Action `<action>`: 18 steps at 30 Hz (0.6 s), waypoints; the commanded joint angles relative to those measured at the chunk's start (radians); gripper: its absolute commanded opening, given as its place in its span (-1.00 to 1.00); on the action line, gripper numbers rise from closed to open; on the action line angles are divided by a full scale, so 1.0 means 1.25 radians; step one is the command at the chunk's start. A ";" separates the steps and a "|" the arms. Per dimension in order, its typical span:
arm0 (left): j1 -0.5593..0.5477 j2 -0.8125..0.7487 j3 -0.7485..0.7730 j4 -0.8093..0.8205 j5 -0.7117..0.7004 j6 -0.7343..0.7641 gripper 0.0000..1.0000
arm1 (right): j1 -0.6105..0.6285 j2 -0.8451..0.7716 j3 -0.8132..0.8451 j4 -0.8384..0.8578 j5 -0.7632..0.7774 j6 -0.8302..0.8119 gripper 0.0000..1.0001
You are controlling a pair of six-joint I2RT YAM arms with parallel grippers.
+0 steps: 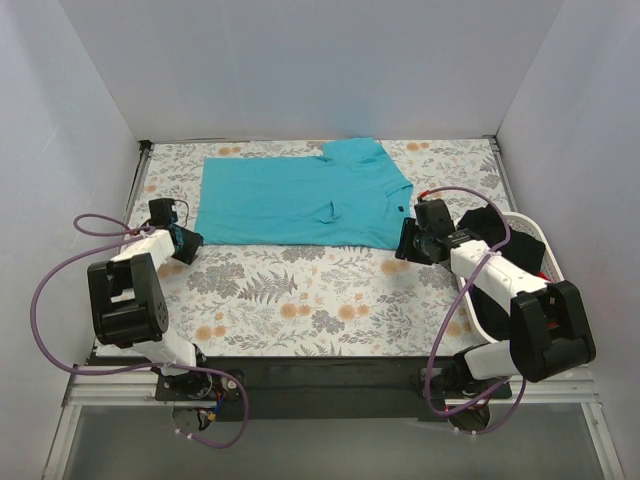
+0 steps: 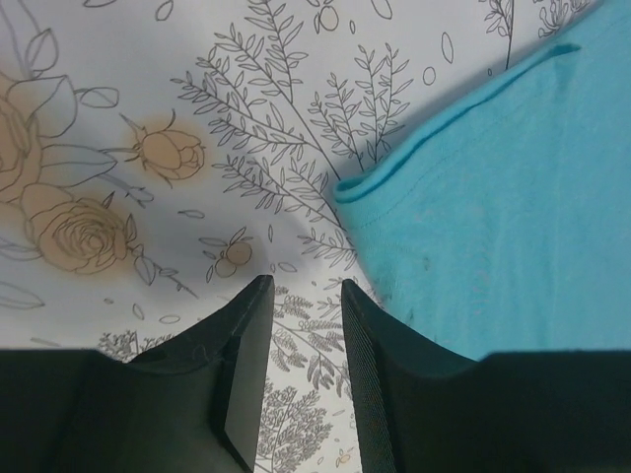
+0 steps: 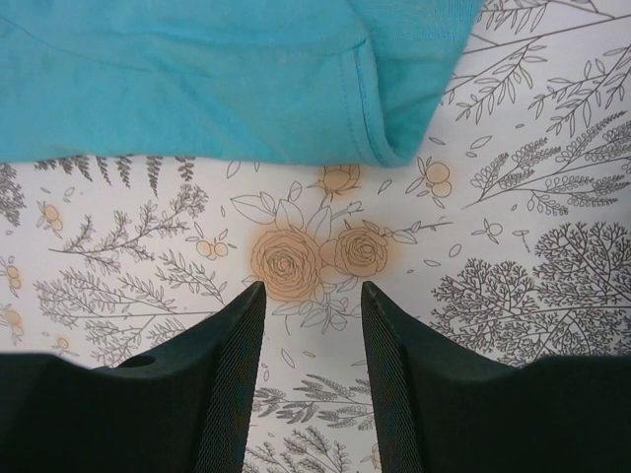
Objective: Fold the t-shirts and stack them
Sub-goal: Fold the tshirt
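A teal t-shirt (image 1: 300,200) lies spread flat across the far half of the floral cloth, partly folded. My left gripper (image 1: 190,245) is open and empty, low over the cloth just beside the shirt's near-left corner (image 2: 473,227). My right gripper (image 1: 403,245) is open and empty, just in front of the shirt's near-right corner (image 3: 385,138). In both wrist views only floral cloth lies between the jaws. A black garment (image 1: 492,225) and a bit of red one (image 1: 543,275) lie in the basket at the right.
The grey floral cloth (image 1: 300,300) with orange blossoms covers the table. A white plastic basket (image 1: 530,225) stands at the right edge behind my right arm. White walls close in the left, far and right sides. Purple cables loop by both arms.
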 commanded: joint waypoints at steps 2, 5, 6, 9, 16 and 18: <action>-0.005 0.040 0.013 0.066 0.008 -0.019 -0.34 | -0.032 0.011 0.006 0.072 -0.041 0.023 0.00; -0.005 0.061 0.026 0.072 -0.006 -0.016 -0.34 | -0.049 0.026 0.013 0.077 -0.056 0.026 -0.01; -0.003 0.065 0.027 0.075 -0.008 -0.014 -0.34 | -0.052 0.026 0.013 0.077 -0.056 0.026 -0.01; -0.005 0.077 0.029 0.076 -0.009 -0.019 -0.35 | -0.064 0.023 0.001 0.084 -0.056 0.029 0.00; -0.005 0.088 0.031 0.077 -0.017 -0.019 -0.38 | -0.079 0.027 -0.010 0.088 -0.049 0.029 0.00; -0.005 0.092 0.034 0.076 -0.021 -0.018 -0.38 | -0.081 0.034 -0.011 0.092 -0.049 0.029 0.00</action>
